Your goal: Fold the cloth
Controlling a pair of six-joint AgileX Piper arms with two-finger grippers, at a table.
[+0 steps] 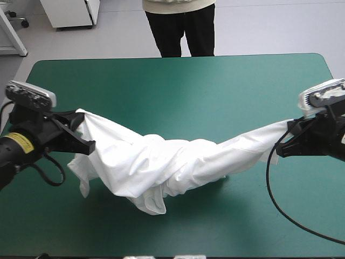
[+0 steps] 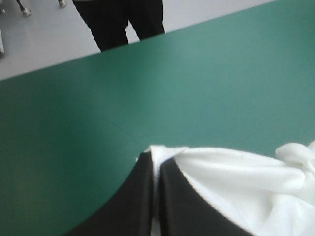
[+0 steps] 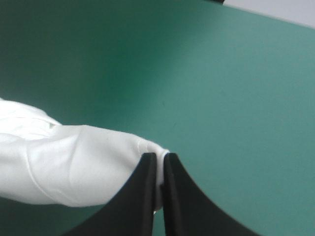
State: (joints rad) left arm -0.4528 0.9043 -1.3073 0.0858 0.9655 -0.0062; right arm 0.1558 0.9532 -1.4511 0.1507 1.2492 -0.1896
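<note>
Stretching the T-shirt: our left gripper and right gripper each clamp an end. Next, we judge, lay it flat.

High view looks down from behind — wrist views close, sharing the T-shirt.

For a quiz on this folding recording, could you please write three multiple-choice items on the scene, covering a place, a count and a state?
1. Where is the white short-sleeved T-shirt? A. Strung between the black-fingered left gripper and right gripper, over the teal-green table cover. B. Folded at the far edge. C. On the floor.
2. How many grippers hold it? A. None. B. Two. C. One.
3. What is its state? A. Neatly folded. B. Spread flat. C. Bunched, unfolded.
Answers: 1 A, one end sits in each gripper; 2 B, both pinch white fabric; 3 C, it sags crumpled.
</note>
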